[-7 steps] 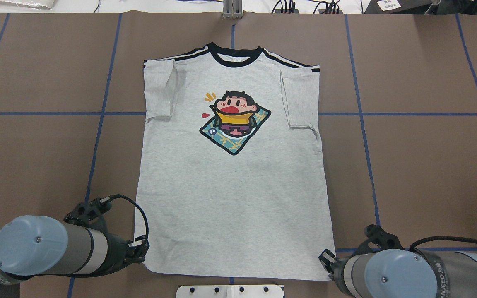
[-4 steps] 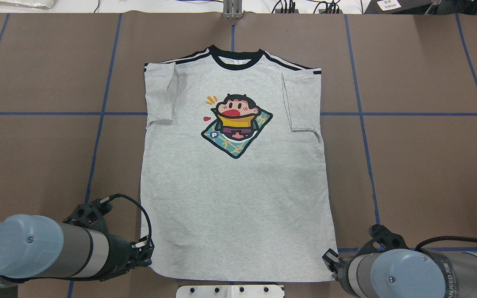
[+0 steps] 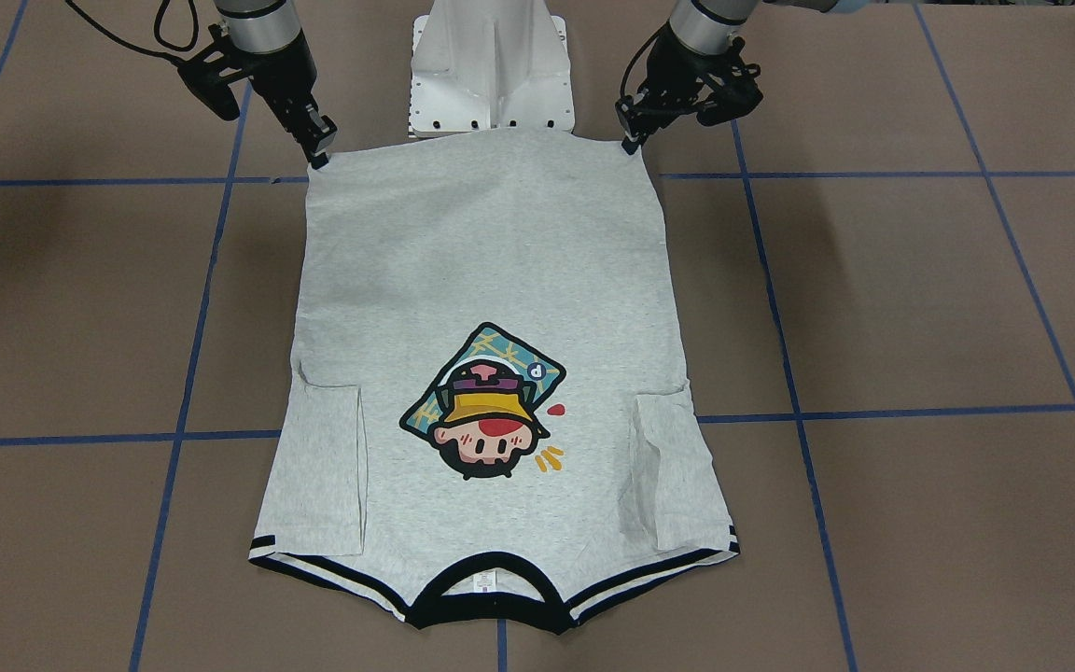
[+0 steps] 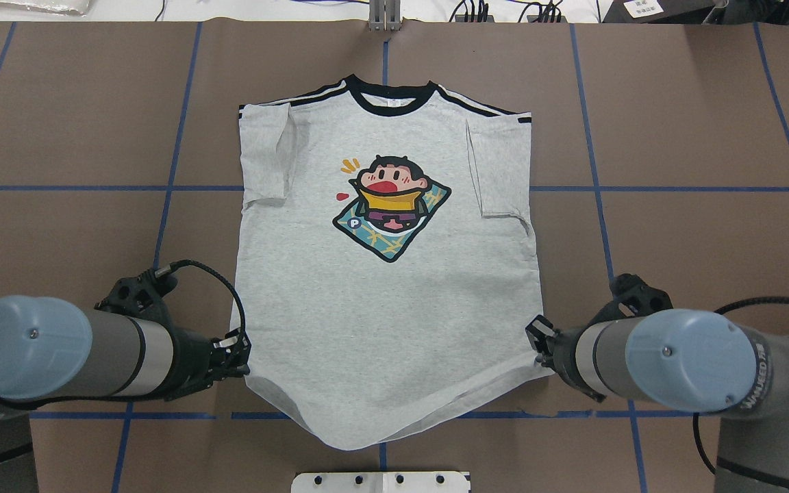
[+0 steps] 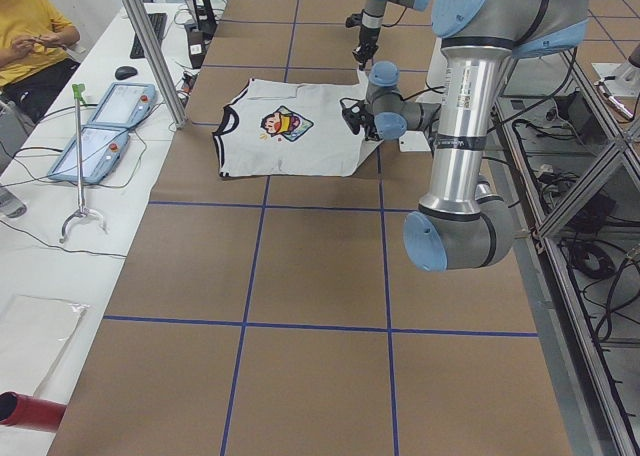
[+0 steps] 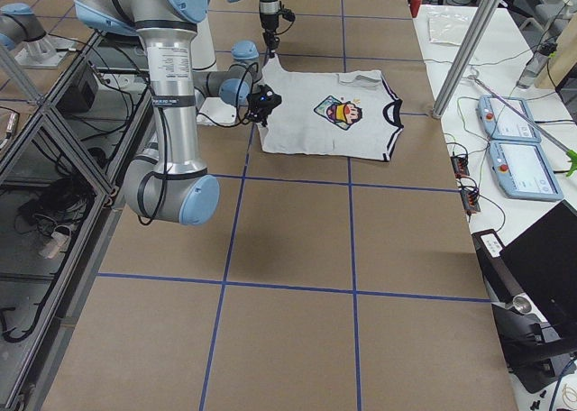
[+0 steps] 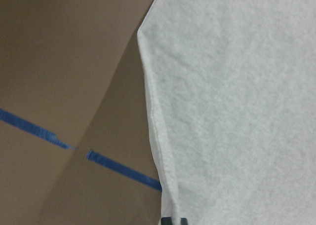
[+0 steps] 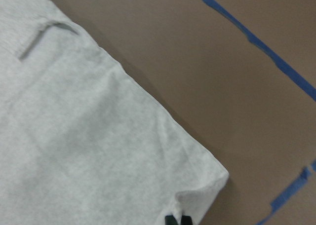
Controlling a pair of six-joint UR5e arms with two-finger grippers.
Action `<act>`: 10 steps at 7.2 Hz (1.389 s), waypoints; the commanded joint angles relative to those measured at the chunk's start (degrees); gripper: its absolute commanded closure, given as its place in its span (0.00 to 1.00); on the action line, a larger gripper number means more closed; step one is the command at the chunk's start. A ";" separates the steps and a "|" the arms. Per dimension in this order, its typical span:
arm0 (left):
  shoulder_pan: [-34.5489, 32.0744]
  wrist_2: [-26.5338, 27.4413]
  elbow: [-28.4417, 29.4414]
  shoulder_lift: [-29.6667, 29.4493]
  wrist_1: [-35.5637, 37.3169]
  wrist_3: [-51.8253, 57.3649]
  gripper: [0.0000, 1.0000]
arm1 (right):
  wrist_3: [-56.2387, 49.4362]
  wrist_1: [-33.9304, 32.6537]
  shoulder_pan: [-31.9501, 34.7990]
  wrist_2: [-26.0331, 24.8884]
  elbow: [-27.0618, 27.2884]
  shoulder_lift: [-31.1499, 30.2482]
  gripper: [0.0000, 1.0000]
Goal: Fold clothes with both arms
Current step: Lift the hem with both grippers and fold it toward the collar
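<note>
The grey T-shirt [image 4: 394, 301] lies face up on the brown table, collar at the far side, both sleeves folded in over the front and the cartoon print [image 4: 390, 205] showing. My left gripper [image 4: 240, 352] is shut on the near left hem corner. My right gripper [image 4: 537, 342] is shut on the near right hem corner. Both corners are raised off the table and the hem between them sags toward me. From the front-facing view, the left gripper [image 3: 631, 140] and right gripper [image 3: 318, 154] pinch the same corners. Each wrist view shows grey cloth [image 7: 237, 106] [image 8: 89, 151] running into the fingertips.
The white pedestal base [image 4: 381, 481] sits just behind the hem. Blue tape lines [image 4: 703, 188] divide the brown table cover. Two teach pendants [image 5: 100, 126] and a seated person [image 5: 30, 36] are beyond the table's far side. Wide bare table lies either side of the shirt.
Both grippers have risen and moved forward toward the collar, carrying the hem corners with them. The hem, flat on the table before, now hangs curved between them.
</note>
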 commanded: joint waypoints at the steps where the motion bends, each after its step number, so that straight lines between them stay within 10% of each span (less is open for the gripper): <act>1: -8.34 0.08 5.62 -4.88 0.09 12.55 1.00 | -11.22 -0.13 10.20 0.45 -9.94 8.45 1.00; 3: -16.34 -0.10 19.84 -15.51 -0.61 18.97 1.00 | -21.06 0.31 18.81 0.72 -19.34 14.43 1.00; 10: -25.87 1.64 46.23 -24.85 -19.13 24.55 1.00 | -27.42 12.69 27.91 3.53 -54.09 33.00 1.00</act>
